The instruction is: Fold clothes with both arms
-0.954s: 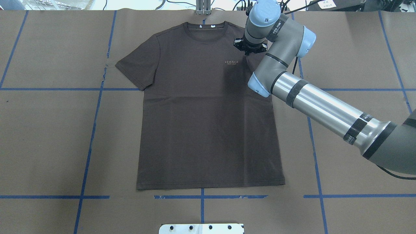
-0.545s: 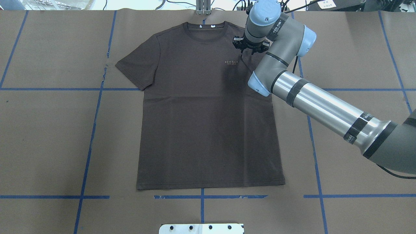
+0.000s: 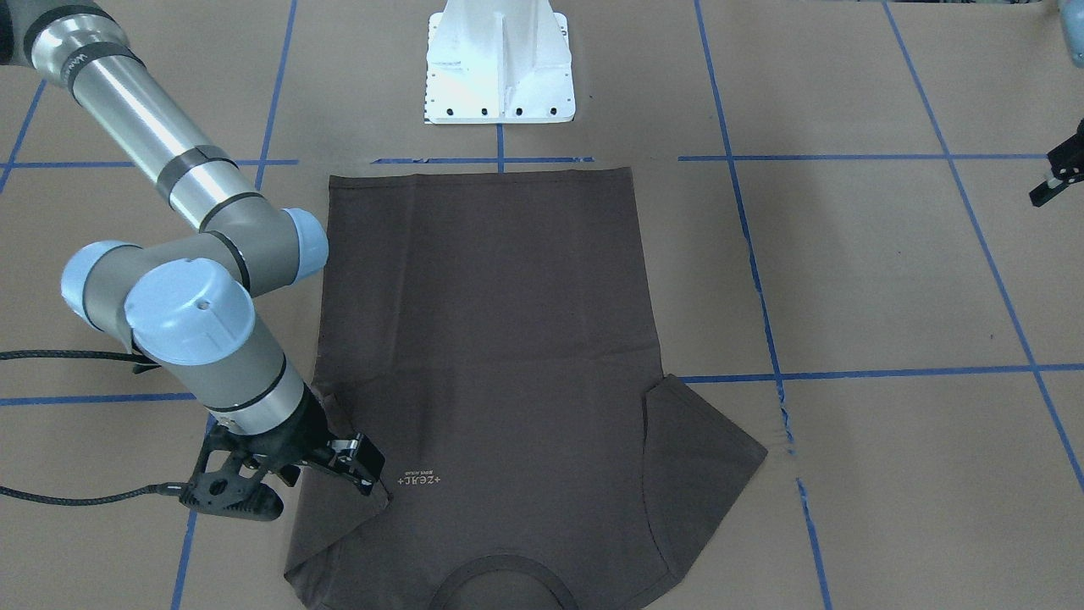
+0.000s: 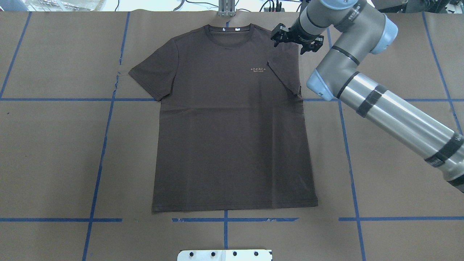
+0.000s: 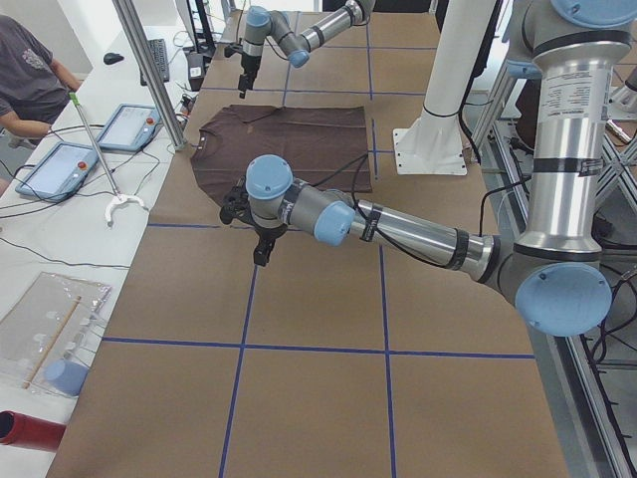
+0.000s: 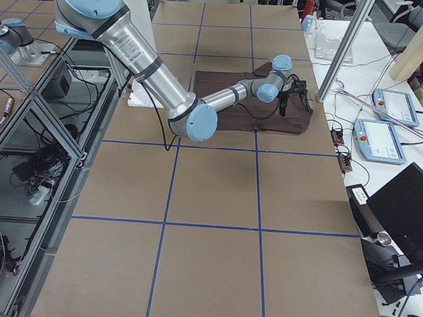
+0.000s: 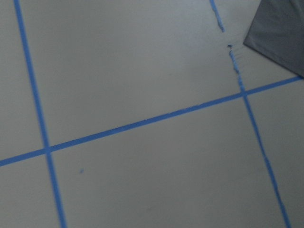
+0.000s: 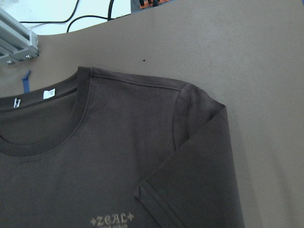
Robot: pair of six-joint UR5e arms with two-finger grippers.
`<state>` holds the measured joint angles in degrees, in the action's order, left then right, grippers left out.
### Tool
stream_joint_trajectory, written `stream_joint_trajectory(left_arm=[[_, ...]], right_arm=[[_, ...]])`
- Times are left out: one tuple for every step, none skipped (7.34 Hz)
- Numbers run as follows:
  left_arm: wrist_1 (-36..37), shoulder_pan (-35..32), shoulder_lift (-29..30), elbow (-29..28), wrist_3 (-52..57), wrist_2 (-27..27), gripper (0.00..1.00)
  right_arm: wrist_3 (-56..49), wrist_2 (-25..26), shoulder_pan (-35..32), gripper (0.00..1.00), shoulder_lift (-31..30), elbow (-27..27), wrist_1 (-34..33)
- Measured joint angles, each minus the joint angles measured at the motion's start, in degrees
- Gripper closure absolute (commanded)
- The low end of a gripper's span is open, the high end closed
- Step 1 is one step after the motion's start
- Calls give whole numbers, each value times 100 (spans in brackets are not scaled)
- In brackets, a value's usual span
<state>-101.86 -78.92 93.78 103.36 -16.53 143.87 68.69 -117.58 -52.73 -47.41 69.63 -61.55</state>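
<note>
The clothes are one dark brown T-shirt (image 4: 232,137) lying flat, front up, collar at the far edge. Its sleeve (image 4: 284,76) on my right side is folded in over the chest, next to the pale print (image 8: 113,220). The other sleeve (image 4: 152,72) lies spread out. My right gripper (image 4: 293,42) hovers open over that right shoulder and holds nothing; in the front view its fingers (image 3: 360,462) stand spread above the folded sleeve. Only a sliver of my left gripper (image 3: 1054,176) shows in the front view, off to the left side of the shirt, but the left view shows it open and empty. The left wrist view catches a sleeve corner (image 7: 280,33).
Brown paper with blue tape lines (image 4: 105,145) covers the table. The white pedestal base (image 3: 500,63) stands near the shirt's hem. A person (image 5: 30,70) sits beyond the far edge, by tablets (image 5: 129,124) on a side bench.
My right gripper has drawn back to the right, off the chest toward the shoulder edge. The folded-in sleeve, earlier under the wrist, now lies in plain view.
</note>
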Motion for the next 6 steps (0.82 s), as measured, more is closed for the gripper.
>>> stream_joint_trajectory(left_arm=[[-172,458,557,-354,-927,-166,0],[-272,1013,1059,-667,-1803,-685,2],[-389,1482,1505,-1040,-2468,-1311,8],[-689,1802,1907,-1571,-2994,-1668,11],[-1161,2008,2189,-2105,-3527,-1837,15],[-1581,2148,2416,-2553,-4096,-1995,17]], right_arm=[[2,-305,-71,0,-517,638,-33],[2,-525,-122,0,-1046,1227,-37],[-2,-679,-163,0,-1520,1686,-20],[-6,-791,-192,0,-1926,2029,2],[-11,-889,-204,0,-2266,2308,18],[-12,-977,-207,0,-2513,2525,25]])
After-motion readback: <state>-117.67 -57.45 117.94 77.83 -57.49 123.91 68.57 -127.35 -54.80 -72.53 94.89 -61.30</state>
